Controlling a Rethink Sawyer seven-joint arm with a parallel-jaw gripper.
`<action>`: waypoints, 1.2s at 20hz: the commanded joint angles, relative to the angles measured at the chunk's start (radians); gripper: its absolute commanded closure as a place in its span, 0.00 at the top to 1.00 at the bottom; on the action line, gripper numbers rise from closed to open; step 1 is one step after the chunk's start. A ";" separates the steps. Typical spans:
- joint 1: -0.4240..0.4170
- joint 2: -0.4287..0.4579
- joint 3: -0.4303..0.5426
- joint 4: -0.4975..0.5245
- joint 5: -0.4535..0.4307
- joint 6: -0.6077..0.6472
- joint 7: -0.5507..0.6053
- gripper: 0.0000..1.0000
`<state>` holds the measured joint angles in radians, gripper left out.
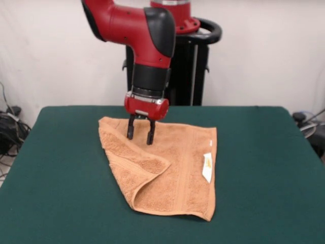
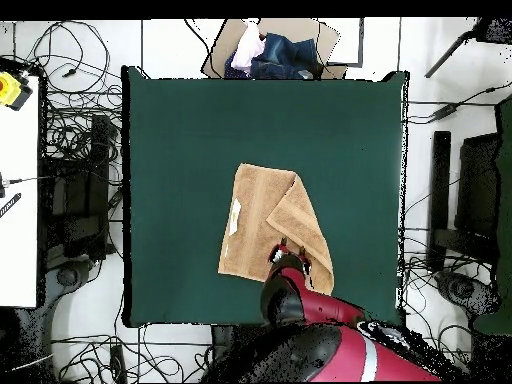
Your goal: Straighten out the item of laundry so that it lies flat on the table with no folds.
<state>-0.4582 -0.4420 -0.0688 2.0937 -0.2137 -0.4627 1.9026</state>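
The item of laundry (image 1: 172, 173), an orange-tan towel, lies in the middle of the table (image 1: 61, 178). Its left side is folded over onto itself in a triangular flap (image 1: 139, 162). A white tag (image 1: 207, 166) shows near its right edge. My gripper (image 1: 140, 134) is open, and its two black fingers point down at the far left part of the towel, at or just above the cloth. In the overhead view the towel (image 2: 260, 230) carries the flap (image 2: 303, 225) on its right side, and the gripper (image 2: 290, 252) is over the towel's lower right part. Nothing is held.
Green table surface (image 2: 180, 150) surrounds the towel on all sides. Past the table's top edge in the overhead view sits a box of clothes (image 2: 268, 50). Cables (image 2: 75, 130) lie on the floor around the table. A white surface (image 2: 18, 200) stands at the left.
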 commanded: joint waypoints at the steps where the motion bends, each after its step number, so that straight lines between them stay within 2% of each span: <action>1: -0.005 0.067 0.069 -0.142 0.055 -0.069 0.196 1.00; 7: -0.001 0.052 0.071 -0.137 0.069 -0.068 0.208 1.00; 17: 0.016 0.127 0.066 -0.211 0.110 -0.079 0.200 1.00; 24: 0.039 0.166 0.051 -0.224 0.150 -0.111 0.206 1.00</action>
<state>-0.4462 -0.3623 -0.0752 2.0129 -0.1722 -0.5101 1.9026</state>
